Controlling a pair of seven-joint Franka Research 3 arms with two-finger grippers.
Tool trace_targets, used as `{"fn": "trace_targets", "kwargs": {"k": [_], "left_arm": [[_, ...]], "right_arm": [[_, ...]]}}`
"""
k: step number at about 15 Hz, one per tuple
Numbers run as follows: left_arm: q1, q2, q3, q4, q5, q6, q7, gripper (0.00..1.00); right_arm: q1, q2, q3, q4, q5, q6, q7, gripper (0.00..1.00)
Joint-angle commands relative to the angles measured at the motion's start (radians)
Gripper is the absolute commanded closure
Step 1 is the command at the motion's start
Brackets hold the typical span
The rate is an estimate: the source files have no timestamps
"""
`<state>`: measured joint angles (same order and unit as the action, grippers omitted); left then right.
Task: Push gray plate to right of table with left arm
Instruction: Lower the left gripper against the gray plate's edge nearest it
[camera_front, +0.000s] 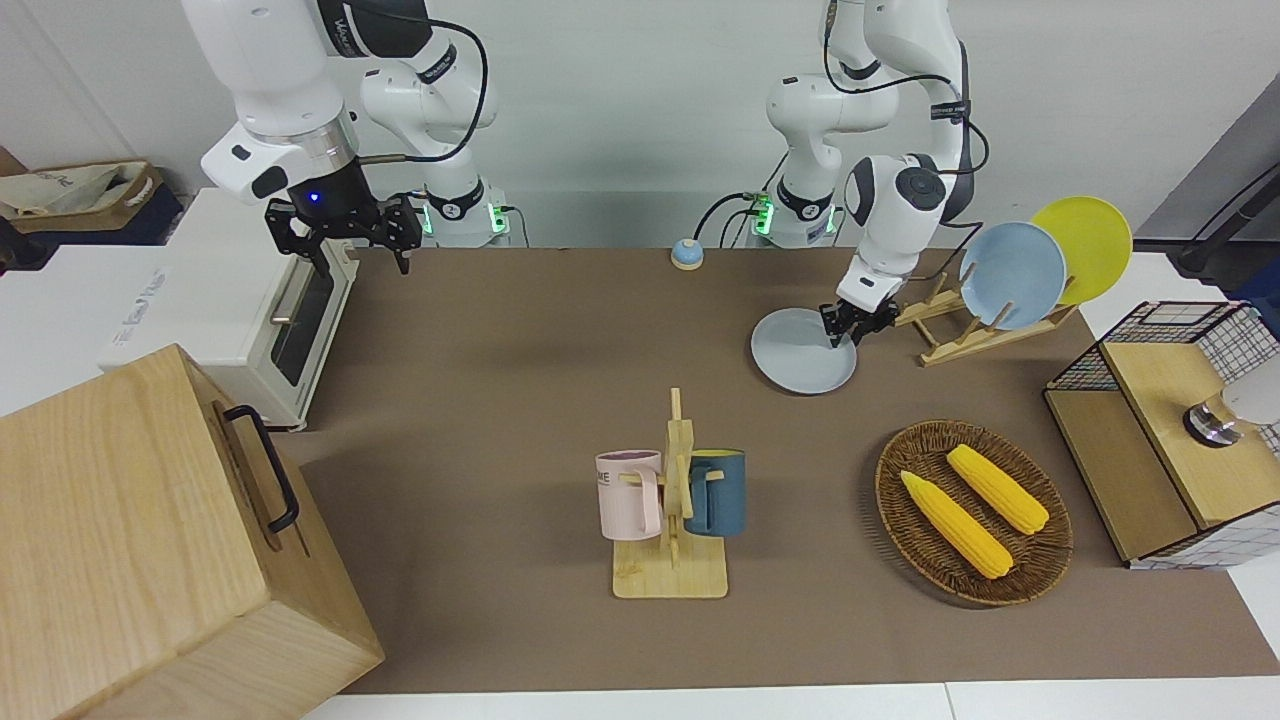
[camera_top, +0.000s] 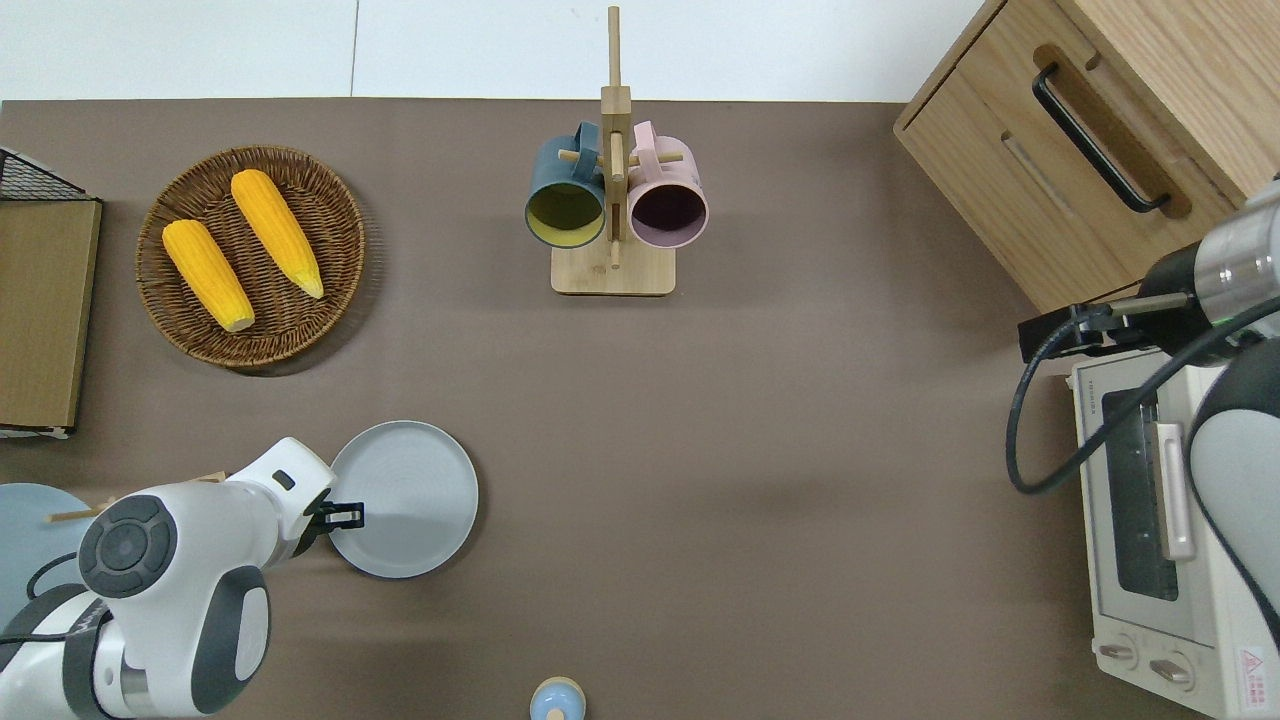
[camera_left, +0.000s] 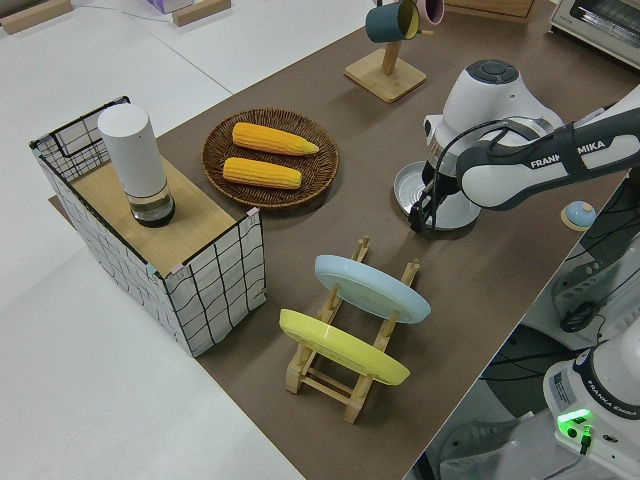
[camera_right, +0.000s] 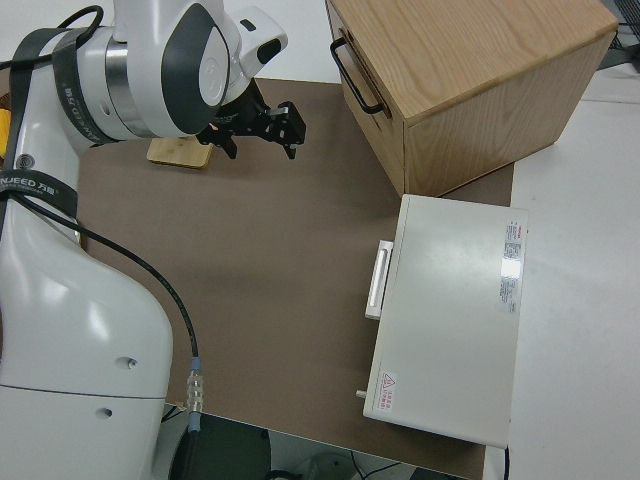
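The flat round pale gray-blue plate (camera_top: 405, 498) lies on the matte brown table (camera_top: 760, 480) toward the left arm's end, nearer to the robots than the woven wicker basket (camera_top: 330, 215) holding two yellow corn cobs (camera_top: 277, 232). The left arm's small black gripper (camera_top: 343, 516) sits low at the plate's rim on the side facing the left arm's end; fingers look narrow, nearly together, touching or just inside the rim, exact contact unclear. The right gripper (camera_front: 345, 228) is parked, fingers spread wide.

Risks, as a judgement: the plate is smooth and shallow-rimmed, so the fingertips could ride over the rim and slide across the glazed face instead of driving it. An off-centre push would likely spin the plate or send it curving toward the wooden mug stand (camera_top: 613, 270). The matte tabletop probably gives even friction. The wooden dish rack (camera_front: 965, 335), with a bluer plate (camera_front: 1012, 275) and a yellow plate (camera_front: 1085, 245), stands just beside the arm; the elbow could clip it.
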<state>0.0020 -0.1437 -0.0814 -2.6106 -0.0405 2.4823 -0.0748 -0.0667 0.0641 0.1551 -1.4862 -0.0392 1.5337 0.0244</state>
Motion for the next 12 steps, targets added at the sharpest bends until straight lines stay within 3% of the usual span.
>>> {"fn": "trace_targets", "kwargs": {"k": [1, 8, 12], "left_arm": [[-0.014, 0.004, 0.009, -0.017, -0.01, 0.041, 0.006, 1.0], [-0.02, 0.032, 0.008, -0.016, -0.009, 0.064, -0.01, 1.0], [-0.094, 0.039, 0.008, -0.009, -0.01, 0.064, -0.097, 1.0]], "right_arm": [[-0.001, -0.006, 0.0, 0.003, 0.007, -0.01, 0.003, 0.017], [-0.001, -0.006, 0.0, 0.001, 0.007, -0.01, 0.003, 0.017], [-0.001, -0.006, 0.0, 0.001, 0.007, -0.01, 0.003, 0.017]]}}
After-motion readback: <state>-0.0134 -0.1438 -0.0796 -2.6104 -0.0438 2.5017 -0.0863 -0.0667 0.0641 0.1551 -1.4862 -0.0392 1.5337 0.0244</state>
